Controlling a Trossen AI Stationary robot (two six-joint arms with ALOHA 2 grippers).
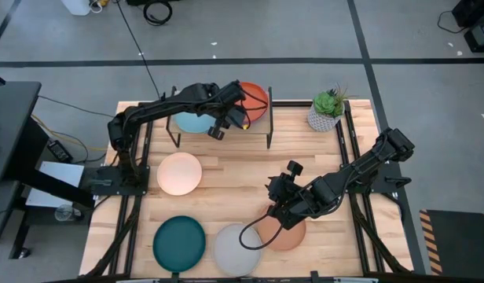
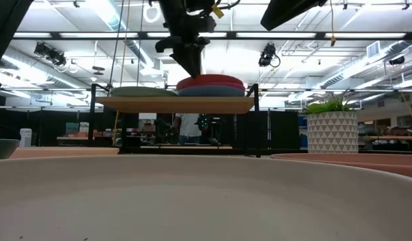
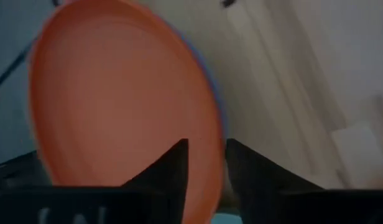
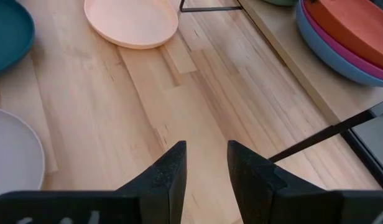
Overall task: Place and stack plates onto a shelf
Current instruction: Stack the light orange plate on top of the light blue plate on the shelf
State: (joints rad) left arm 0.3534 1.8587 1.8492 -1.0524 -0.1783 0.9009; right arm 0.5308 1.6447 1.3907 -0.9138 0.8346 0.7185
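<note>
Left gripper [image 1: 230, 116] narrowly parted over orange plate [image 1: 256, 97] stacked on shelf [image 1: 262, 119]; right gripper [image 1: 275, 191] narrowly parted, empty, above table [image 1: 226, 169].

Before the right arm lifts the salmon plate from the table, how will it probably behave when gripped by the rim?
The salmon plate looks stiff and shallow, so it probably keeps its shape. Its matte surface should not slip much. Lying flat, it will likely slide rather than roll if the right end effector pushes it.

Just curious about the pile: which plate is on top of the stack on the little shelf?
The orange plate. It lies above the magenta and blue ones on the shelf, with the left pincer at its rim.
</note>
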